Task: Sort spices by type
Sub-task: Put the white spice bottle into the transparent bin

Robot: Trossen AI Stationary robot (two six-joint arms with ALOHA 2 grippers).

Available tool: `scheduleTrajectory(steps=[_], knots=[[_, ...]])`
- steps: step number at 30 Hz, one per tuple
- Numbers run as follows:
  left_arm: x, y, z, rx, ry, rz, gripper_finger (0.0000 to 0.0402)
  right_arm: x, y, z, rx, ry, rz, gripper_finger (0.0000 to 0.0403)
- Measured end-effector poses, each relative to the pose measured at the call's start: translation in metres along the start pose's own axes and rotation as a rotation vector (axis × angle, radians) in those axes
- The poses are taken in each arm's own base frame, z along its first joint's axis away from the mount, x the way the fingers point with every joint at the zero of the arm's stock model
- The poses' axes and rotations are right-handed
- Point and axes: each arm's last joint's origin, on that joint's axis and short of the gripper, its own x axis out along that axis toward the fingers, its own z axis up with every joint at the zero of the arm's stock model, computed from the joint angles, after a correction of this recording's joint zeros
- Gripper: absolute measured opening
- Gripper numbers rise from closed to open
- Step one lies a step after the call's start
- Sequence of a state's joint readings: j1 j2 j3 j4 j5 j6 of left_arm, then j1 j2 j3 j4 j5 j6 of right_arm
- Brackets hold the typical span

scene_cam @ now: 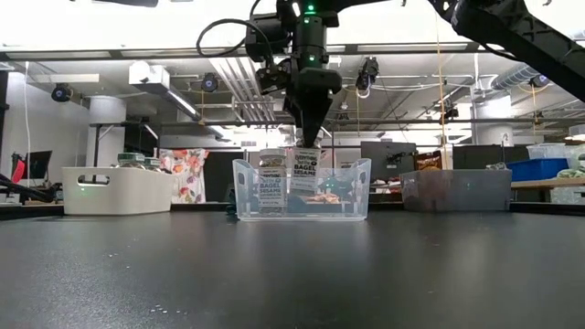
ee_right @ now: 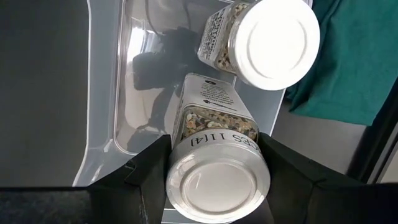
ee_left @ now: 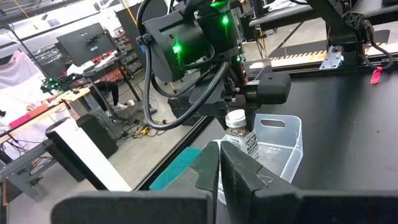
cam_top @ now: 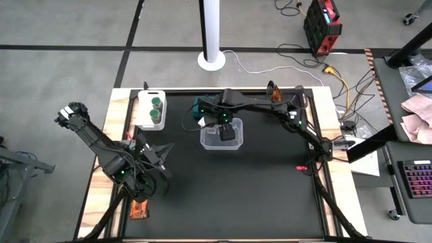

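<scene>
White-lidded jar is clamped between the right gripper fingers, held over the clear bin at table centre. Second white-lidded jar is seen standing inside the bin, just beside the held one. Green-lidded jars are parked in the white tray at far left. Left gripper is idle over the left side of the table, about midway between front and back, fingers closed on nothing. Risk judged: lowered jar could clip the standing jar and tip it, given tight spacing.
</scene>
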State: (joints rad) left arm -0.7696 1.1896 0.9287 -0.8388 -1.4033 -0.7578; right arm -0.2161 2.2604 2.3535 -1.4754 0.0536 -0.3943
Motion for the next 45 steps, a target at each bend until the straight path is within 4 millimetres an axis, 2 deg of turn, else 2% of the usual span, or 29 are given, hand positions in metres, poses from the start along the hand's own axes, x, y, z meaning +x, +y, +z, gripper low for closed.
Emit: scheduleTrajectory(steps=[19, 31, 45], knots=[[0.0, 0.0, 0.0, 0.005, 0.006, -0.006, 0.0, 0.003, 0.002, -0.001, -0.028, 0.017, 0.008, 0.0203], [0.0, 0.0, -0.001, 0.013, 0.024, -0.024, 0.0, 0.017, 0.003, -0.003, -0.034, 0.053, 0.023, 0.0203], [0.0, 0.0, -0.001, 0.015, 0.025, -0.023, 0.0, 0.019, 0.002, 0.0, -0.07, 0.026, 0.01, 0.0203]])
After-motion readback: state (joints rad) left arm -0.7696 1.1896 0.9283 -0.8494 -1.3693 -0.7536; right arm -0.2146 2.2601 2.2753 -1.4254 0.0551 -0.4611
